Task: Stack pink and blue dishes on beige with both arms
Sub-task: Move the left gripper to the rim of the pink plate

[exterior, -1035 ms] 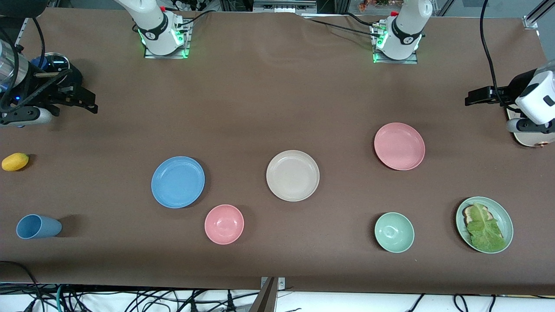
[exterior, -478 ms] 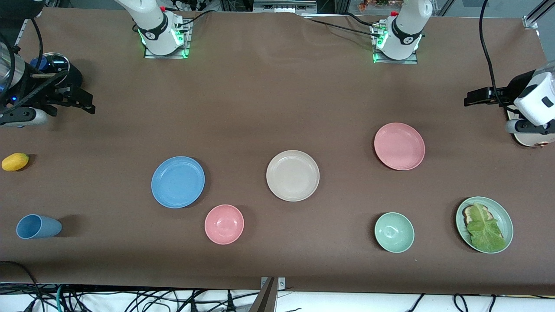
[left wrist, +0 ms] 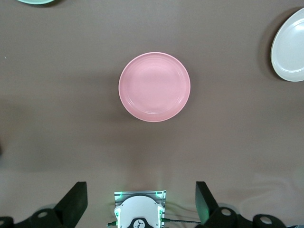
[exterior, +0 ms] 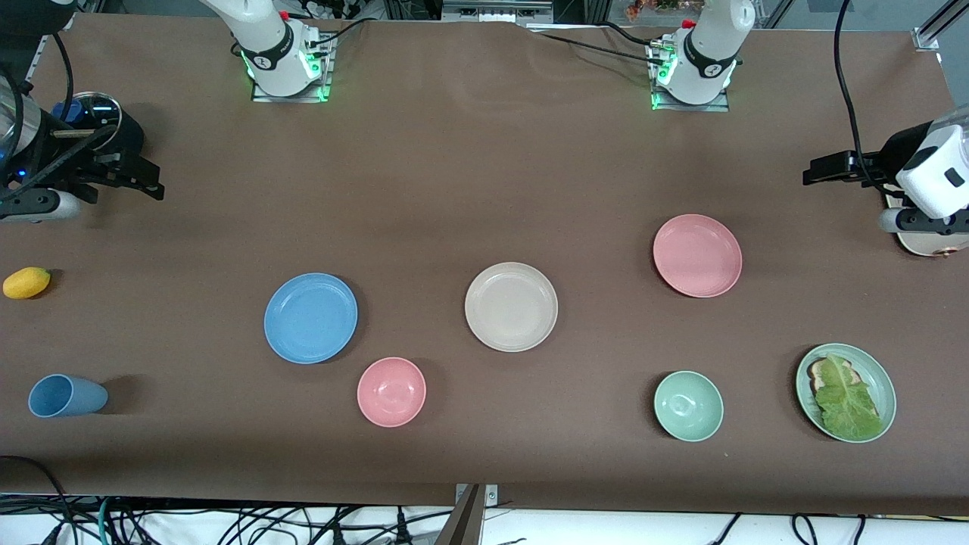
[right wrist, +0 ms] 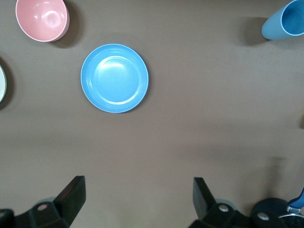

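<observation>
The sky-blue plate lies toward the right arm's end of the table. At mid-table sits the beige plate. The salmon-pink plate lies toward the left arm's end, a little farther from the front camera. All three lie apart on the cloth. My right gripper hangs open and empty over the table's right-arm end. My left gripper hangs open and empty over the left-arm end, with its own arm's base showing between the jaws.
A pink bowl sits nearer the front camera than the blue plate. Also nearer are a mint bowl and a green plate with lettuce. A blue cup and a yellow fruit lie at the right arm's end.
My left gripper has crept slightly toward mid-table. My right gripper has drifted a little toward its end of the table. The plates have not moved.
</observation>
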Robot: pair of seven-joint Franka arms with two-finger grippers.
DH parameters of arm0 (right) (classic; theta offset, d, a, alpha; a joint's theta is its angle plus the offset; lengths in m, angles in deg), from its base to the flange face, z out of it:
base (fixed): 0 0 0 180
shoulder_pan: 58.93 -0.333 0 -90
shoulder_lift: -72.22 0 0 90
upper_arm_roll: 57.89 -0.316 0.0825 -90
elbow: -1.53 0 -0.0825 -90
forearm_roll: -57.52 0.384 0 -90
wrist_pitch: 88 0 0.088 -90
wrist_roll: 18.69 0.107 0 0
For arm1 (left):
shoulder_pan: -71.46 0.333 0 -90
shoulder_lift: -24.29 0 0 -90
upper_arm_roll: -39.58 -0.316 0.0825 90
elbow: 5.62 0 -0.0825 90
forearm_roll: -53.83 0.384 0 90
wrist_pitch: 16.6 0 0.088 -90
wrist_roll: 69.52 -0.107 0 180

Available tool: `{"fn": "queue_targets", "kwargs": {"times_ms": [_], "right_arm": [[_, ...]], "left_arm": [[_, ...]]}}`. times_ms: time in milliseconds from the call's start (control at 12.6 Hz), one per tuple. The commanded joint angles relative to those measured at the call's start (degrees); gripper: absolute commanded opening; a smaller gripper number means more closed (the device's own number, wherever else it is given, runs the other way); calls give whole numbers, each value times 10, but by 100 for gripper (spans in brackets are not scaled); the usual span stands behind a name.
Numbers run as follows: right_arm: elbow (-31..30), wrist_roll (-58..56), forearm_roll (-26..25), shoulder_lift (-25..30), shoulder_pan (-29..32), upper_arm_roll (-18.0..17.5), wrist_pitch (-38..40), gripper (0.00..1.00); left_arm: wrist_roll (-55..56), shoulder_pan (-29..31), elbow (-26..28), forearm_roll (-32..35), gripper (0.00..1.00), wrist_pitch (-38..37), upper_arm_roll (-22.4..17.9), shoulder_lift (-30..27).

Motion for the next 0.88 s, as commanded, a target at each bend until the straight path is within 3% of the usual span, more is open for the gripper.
{"fn": "queue_targets", "kwargs": {"times_ms": [0, 796], "right_arm": [[6, 3, -2, -2, 2, -1, 6, 100], [6, 3, -2, -2, 3, -1, 7, 100]], "left_arm": [[-1, 7, -20, -8, 100, -3, -1, 35], [-3, -5, -22, 48, 100, 5, 5, 155]]}}
